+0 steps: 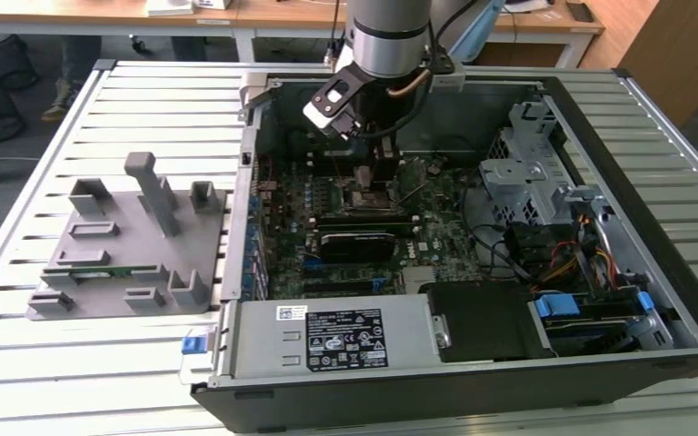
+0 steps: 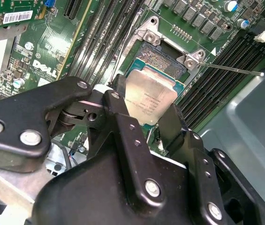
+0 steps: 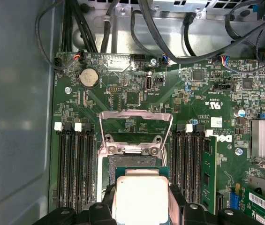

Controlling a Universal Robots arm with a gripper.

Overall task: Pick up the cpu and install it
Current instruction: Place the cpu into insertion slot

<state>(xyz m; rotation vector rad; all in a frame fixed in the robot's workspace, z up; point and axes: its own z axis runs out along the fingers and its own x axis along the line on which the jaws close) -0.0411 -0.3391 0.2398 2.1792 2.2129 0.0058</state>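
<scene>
1. A grey fixture point(image 1: 131, 245) lies on the slatted table point(image 1: 34, 363), near its edge at the exterior view's left.
2. An open case point(image 1: 324, 404) takes up the table's middle and the exterior view's right, with the green board point(image 1: 434, 209) flat inside.
3. The arm point(image 1: 385, 36) reaches down into the case near its far wall.
4. The gripper point(image 2: 146, 112) is clamped on the cpu point(image 2: 151, 96), one black finger point(image 2: 127, 131) on each of two opposite edges.
5. In both wrist views the cpu point(image 3: 140, 197) sits over the open socket point(image 3: 134, 164), whose bracket point(image 3: 136, 129) is swung up. I cannot tell whether cpu and socket touch.
6. A metal cage point(image 1: 531, 163) stands by the case's wall at the exterior view's right.
</scene>
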